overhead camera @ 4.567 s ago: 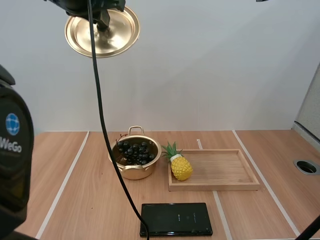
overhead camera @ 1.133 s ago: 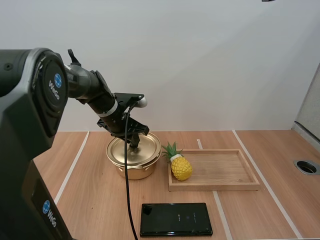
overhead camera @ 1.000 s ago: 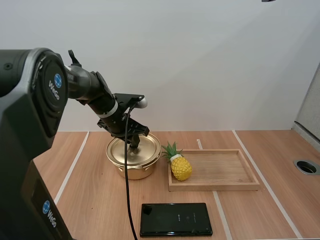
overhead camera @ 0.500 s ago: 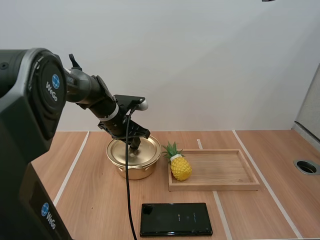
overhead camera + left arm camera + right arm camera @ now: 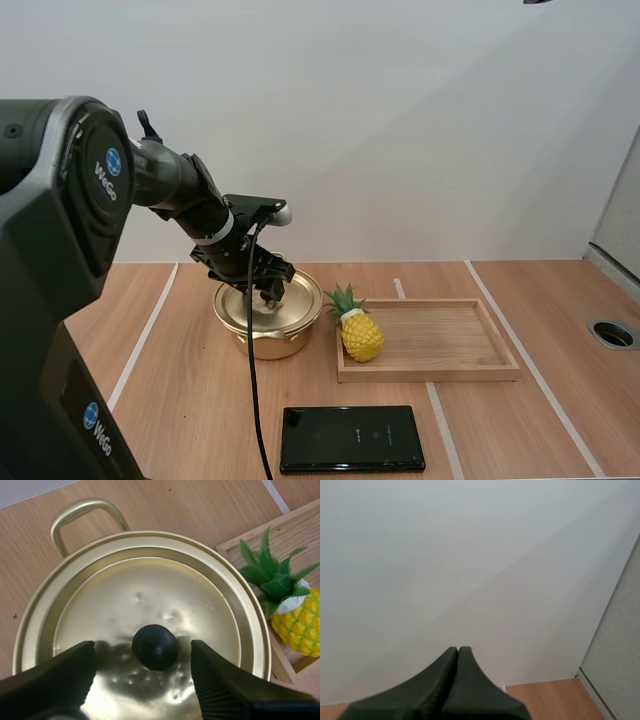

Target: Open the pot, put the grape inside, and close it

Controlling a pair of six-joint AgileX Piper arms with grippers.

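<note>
My left gripper (image 5: 142, 651) hangs just above the gold lid (image 5: 150, 590), its two black fingers (image 5: 60, 675) spread wide, with the lid's black knob (image 5: 155, 646) between them and touching neither. The lid sits flat and closed on the gold pot (image 5: 262, 343) directly beneath the gripper, and a toy pineapple (image 5: 300, 625) stands just beside the pot, at the end of a wooden tray (image 5: 440, 345) closest to the gripper. My right gripper (image 5: 458, 652) has its fingers pressed together on nothing
</note>
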